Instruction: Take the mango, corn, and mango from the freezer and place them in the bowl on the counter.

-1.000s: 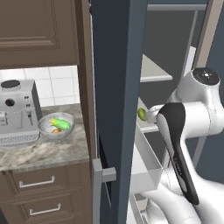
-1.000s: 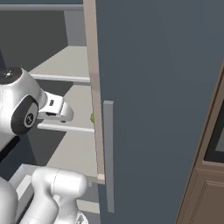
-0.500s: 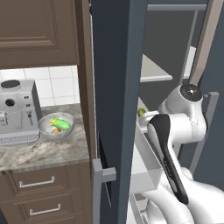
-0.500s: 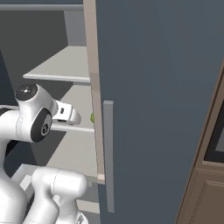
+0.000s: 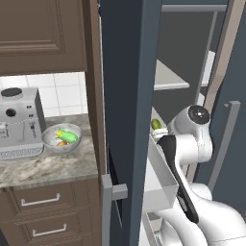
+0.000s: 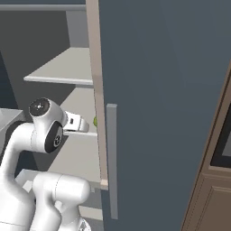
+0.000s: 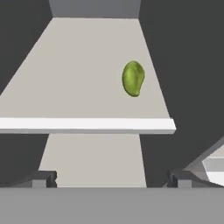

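On the pale freezer shelf [image 7: 65, 78] lies a green mango [image 7: 133, 78], ahead of my gripper [image 7: 111, 178] and a little to its right. The gripper is open, nothing between its fingertips [image 7: 43, 178], well short of the fruit. From the right base view my white hand [image 6: 76, 124] points at that mango [image 6: 95, 121], just behind the edge of the open freezer door [image 6: 162, 90]. The silvery bowl [image 5: 49, 142] stands on the counter [image 5: 48, 168] and holds a green-and-yellow corn [image 5: 67, 136] and an orange mango [image 5: 61, 143].
A silver coffee machine [image 5: 17, 122] stands left of the bowl. The dark freezer door [image 5: 129, 96] with its grey bar handle [image 5: 106, 206] hangs between counter and shelves. A pale drawer [image 5: 161, 178] is pulled out below my arm. Brown cabinets hang above the counter.
My arm has sunk lower and the hand has slid forward along the shelf toward the green mango. The gripper stayed open. The bowl's contents have not moved.
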